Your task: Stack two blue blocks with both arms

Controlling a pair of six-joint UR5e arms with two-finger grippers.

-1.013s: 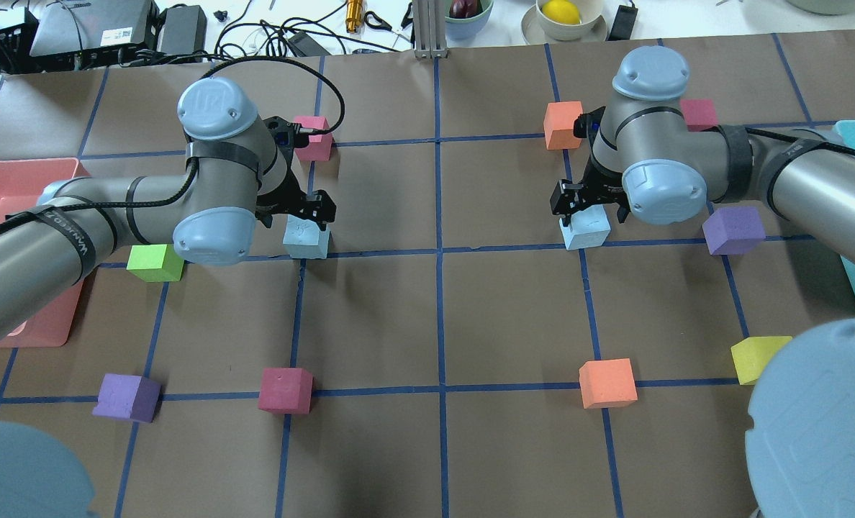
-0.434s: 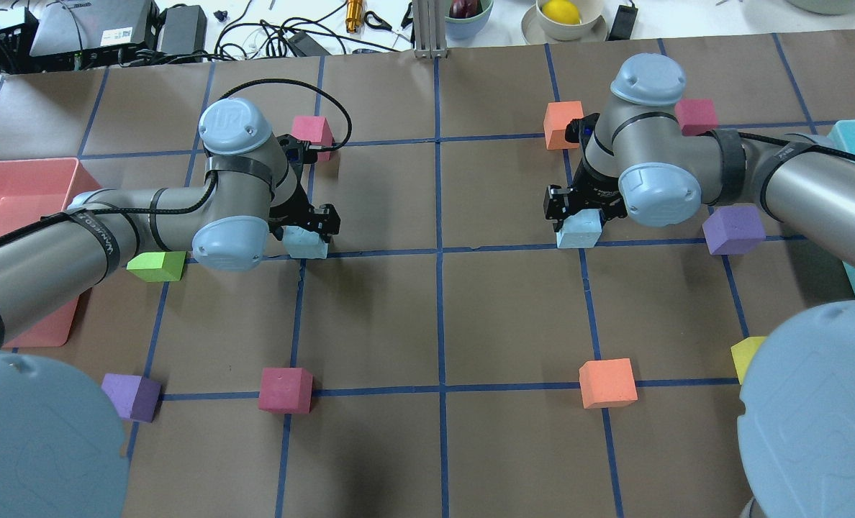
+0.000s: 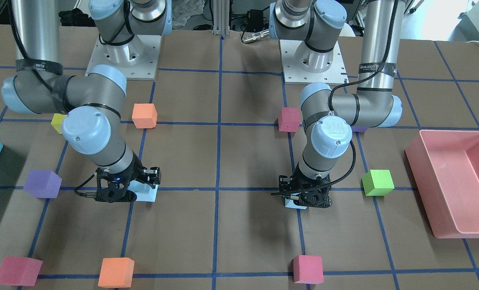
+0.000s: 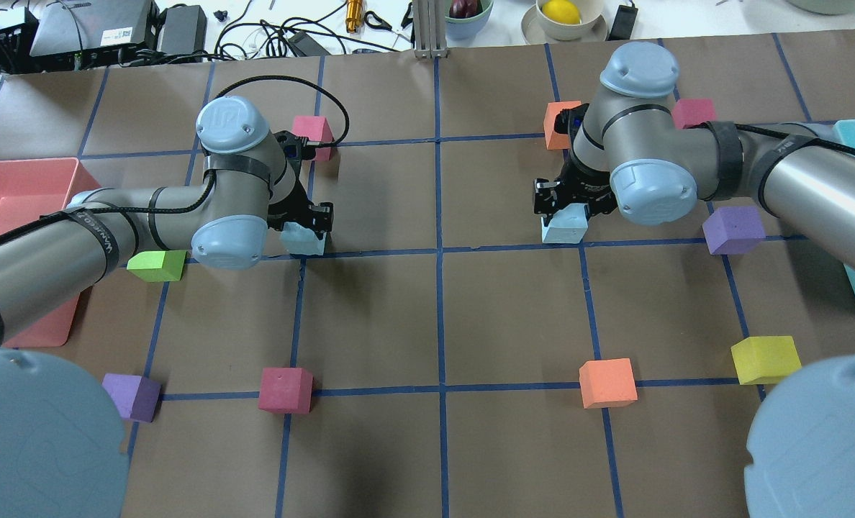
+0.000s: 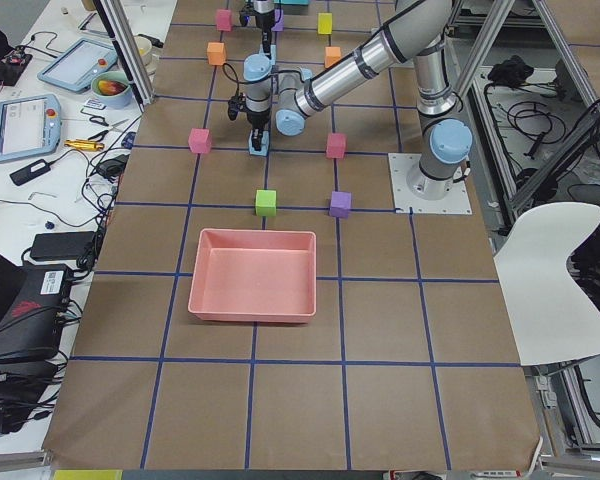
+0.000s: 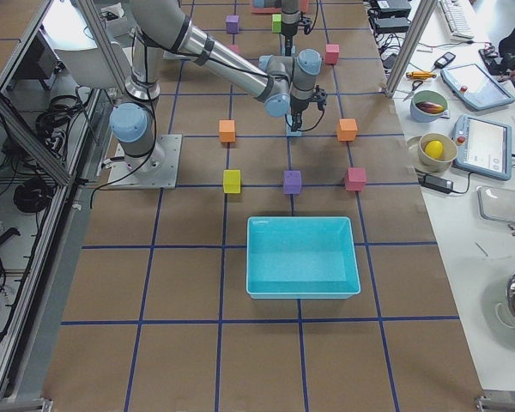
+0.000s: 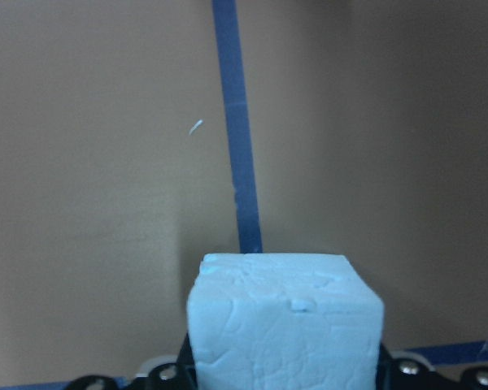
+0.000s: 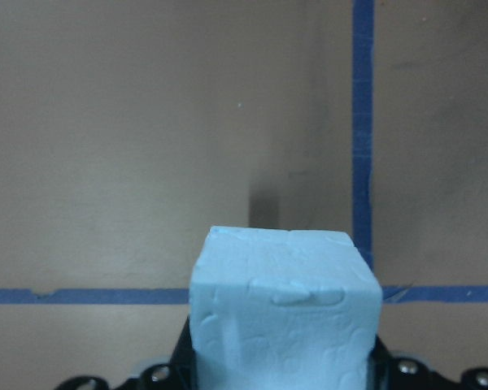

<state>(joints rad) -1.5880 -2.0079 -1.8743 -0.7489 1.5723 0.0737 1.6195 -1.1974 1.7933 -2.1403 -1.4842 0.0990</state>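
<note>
The left claw (image 4: 304,224) is closed on a pale sky-blue foam cube (image 7: 283,325). Its scuffed face is square to the wrist camera, and it sits low at the brown paper desk (image 4: 370,316), on a blue tape line (image 7: 236,146). The right claw (image 4: 570,208) grips the second pale sky-blue foam cube (image 8: 283,313) by a tape crossing. Neither cube has a long axis. The left arm (image 3: 368,104) shows a UR logo on its blue joint cap (image 3: 331,136).

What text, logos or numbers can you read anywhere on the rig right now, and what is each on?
"UR": logo on the left arm's joint cap.
White print on the left arm's black strap: roughly "ANJEED", blurred, not certain.
White print on the right arm's black strap: unreadable.
Screen of the tablet beside the table: too small.
No text, only scuffs, on the left arm's blue block and the right arm's blue block.
</note>
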